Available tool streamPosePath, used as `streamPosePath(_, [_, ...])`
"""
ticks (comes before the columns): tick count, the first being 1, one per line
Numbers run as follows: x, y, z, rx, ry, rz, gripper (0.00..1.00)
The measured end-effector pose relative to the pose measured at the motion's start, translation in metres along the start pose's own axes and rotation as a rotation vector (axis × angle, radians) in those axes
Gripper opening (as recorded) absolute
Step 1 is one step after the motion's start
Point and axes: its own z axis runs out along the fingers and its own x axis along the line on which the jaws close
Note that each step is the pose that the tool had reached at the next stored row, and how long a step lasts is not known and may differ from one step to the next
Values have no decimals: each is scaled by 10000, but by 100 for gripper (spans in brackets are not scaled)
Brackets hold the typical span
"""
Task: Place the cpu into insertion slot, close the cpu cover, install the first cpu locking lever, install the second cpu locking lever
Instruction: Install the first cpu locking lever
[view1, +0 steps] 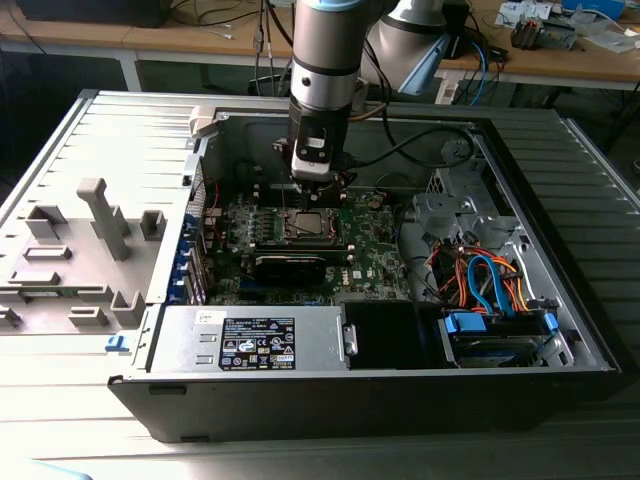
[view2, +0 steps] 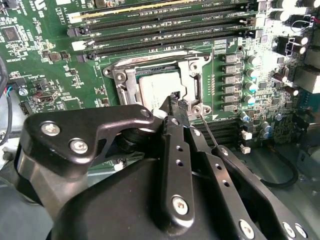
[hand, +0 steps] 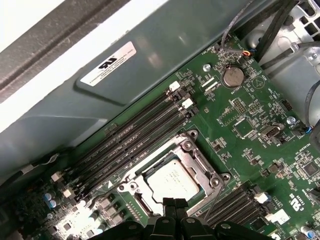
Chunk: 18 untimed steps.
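The black metal gripper (view2: 176, 101), fingertips pinched together, sits at the edge of the dull silver windowed cpu cover (view2: 192, 75). The cover lies flat over the silvery-grey square cpu (hand: 172, 181), which is seated in the black-rimmed insertion slot (hand: 150, 169) of the green motherboard (hand: 240, 125).

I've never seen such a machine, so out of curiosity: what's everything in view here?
computer case: one, black and grey, lying open
motherboard: one, green, inside the case
cpu: one, silver-grey, mid-motherboard
cpu cover: one, dull silver, framing the cpu
long slots: several, black, beside the cover
coin battery: one, silver, on the motherboard
power supply: one, grey, against the case's near wall
cables: one bundle, orange and blue, exterior view's right
moulded fixture: one, grey, exterior view's left
arm: one, grey, above the motherboard
hand: one, black, shut, at the cover's edge
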Motion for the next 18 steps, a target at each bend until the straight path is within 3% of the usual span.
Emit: streamPosePath(18, [0, 0, 0, 16, -20, -552, 11])
